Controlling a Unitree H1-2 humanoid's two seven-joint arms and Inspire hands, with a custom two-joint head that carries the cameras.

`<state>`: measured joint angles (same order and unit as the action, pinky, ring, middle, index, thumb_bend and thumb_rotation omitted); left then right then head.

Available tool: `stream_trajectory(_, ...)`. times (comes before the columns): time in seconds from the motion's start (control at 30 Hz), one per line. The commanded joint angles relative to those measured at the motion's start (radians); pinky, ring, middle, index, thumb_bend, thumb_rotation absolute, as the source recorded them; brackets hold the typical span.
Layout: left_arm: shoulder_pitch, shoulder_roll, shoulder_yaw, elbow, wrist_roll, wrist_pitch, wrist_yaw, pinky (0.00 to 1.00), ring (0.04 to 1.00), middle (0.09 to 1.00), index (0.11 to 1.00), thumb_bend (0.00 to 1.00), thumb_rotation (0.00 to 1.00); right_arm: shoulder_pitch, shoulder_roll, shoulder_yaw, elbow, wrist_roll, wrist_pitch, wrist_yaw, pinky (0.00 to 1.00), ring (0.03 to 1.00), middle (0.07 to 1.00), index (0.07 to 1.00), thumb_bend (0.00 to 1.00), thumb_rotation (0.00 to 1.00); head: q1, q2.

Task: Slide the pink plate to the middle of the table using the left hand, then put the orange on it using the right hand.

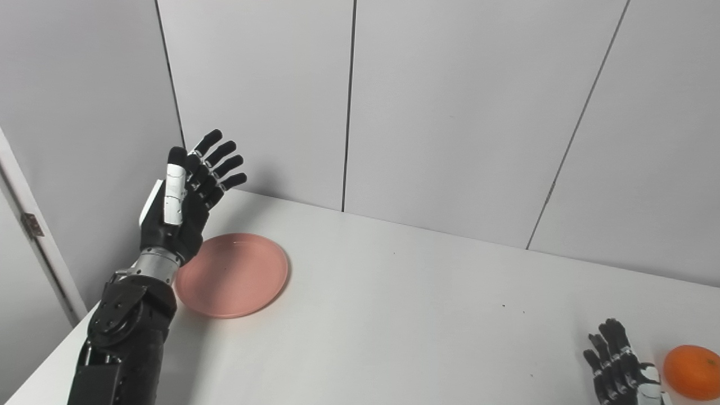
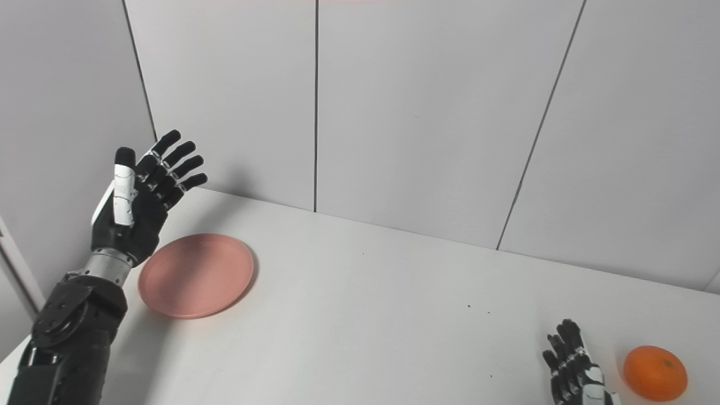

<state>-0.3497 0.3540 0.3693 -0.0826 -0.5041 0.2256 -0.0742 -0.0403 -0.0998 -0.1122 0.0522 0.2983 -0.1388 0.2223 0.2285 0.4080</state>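
Nearest, the right hand rests open and empty just left of the orange, far right of the plate. The left hand, open and empty, hovers over the plate's left rim. The plate looks light, rigid, slippery; push its rim.

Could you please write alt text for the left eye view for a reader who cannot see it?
A black robotic left hand hovers open beside a round pink plate at the far left of a white table. At the lower right, the open right hand waits beside an orange.
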Motion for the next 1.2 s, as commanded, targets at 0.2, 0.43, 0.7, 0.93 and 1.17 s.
stream_trajectory(0.2, -0.097, 0.120, 0.044, 0.093, -0.039, -0.003, -0.065, 0.80, 0.840, 0.818, 0.822, 1.00, 0.89, 0.088, 0.023, 0.006, 0.131, 0.002, -0.015, 0.007, 1.00, 1.000, 0.990, 0.961, 0.87, 1.00, 0.002, -0.002)
stream_trajectory(0.43, -0.105, 0.201, 0.053, 0.218, -0.064, -0.034, -0.177, 0.83, 0.867, 0.851, 0.883, 0.99, 0.90, 0.086, 0.024, 0.011, 0.135, -0.001, -0.018, 0.008, 1.00, 1.000, 0.994, 0.968, 0.87, 1.00, 0.002, -0.001)
stream_trajectory(0.7, -0.120, 0.224, 0.064, 0.406, -0.042, -0.168, -0.254, 0.86, 0.874, 0.837, 0.875, 1.00, 0.88, 0.088, 0.027, 0.009, 0.128, -0.001, -0.010, 0.003, 1.00, 1.000, 0.988, 0.967, 0.88, 1.00, -0.002, 0.005)
stream_trajectory(0.93, -0.129, 0.210, 0.073, 0.546, -0.039, -0.243, -0.285, 0.83, 0.898, 0.863, 0.926, 0.99, 0.89, 0.091, 0.028, 0.009, 0.123, 0.002, -0.006, 0.003, 1.00, 0.994, 0.982, 0.961, 0.89, 1.00, -0.005, 0.011)
stream_trajectory(1.17, -0.133, 0.201, 0.077, 0.649, -0.036, -0.307, -0.297, 0.80, 0.876, 0.893, 0.930, 0.97, 0.92, 0.092, 0.027, 0.010, 0.119, 0.004, -0.003, 0.005, 1.00, 0.990, 0.979, 0.961, 0.89, 1.00, -0.006, 0.014)
